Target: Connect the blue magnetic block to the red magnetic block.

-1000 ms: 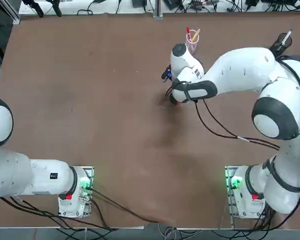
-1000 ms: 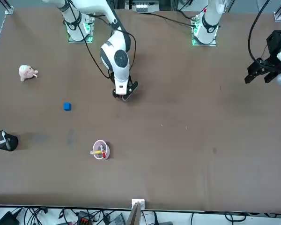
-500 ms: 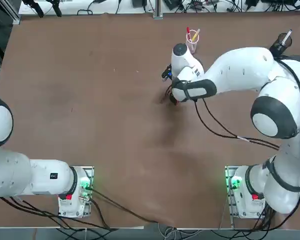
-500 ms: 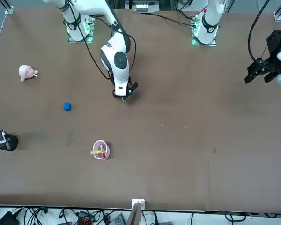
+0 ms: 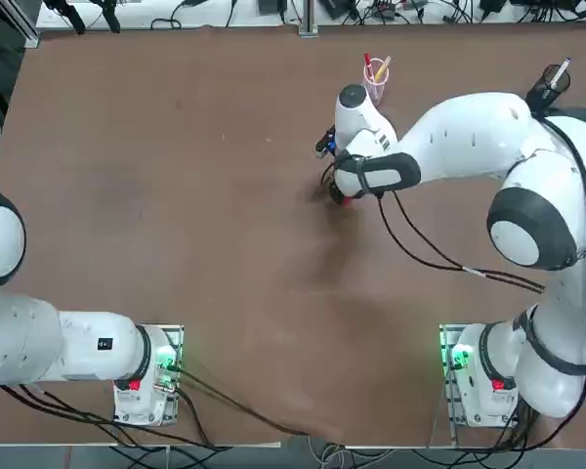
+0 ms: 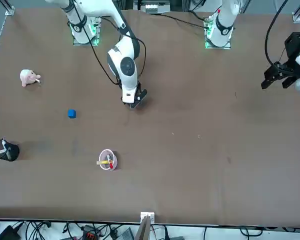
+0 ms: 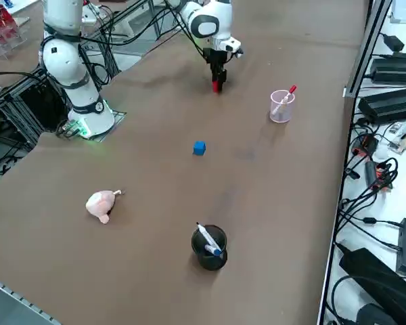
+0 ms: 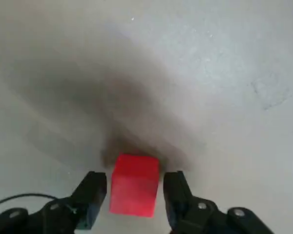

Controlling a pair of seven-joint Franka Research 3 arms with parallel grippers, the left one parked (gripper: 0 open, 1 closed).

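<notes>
right gripper [image 8: 135, 195]: down at worktop [image 6: 200, 165], fingers part-open straddling red magnetic block [image 8: 134, 184], small gaps either side | blue magnetic block [image 7: 199, 147]: well apart, loose on worktop

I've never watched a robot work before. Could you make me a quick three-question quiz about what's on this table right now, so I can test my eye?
1. True or false: the red magnetic block sits between the jaws of the right gripper.
2. What lies nearest the blue magnetic block? A) the pink plush toy B) the black cup C) nothing touches it; it sits alone on the table.
3. Fill in: the clear cup holds a red ____.

Key: 1 true; 2 C; 3 marker.
</notes>
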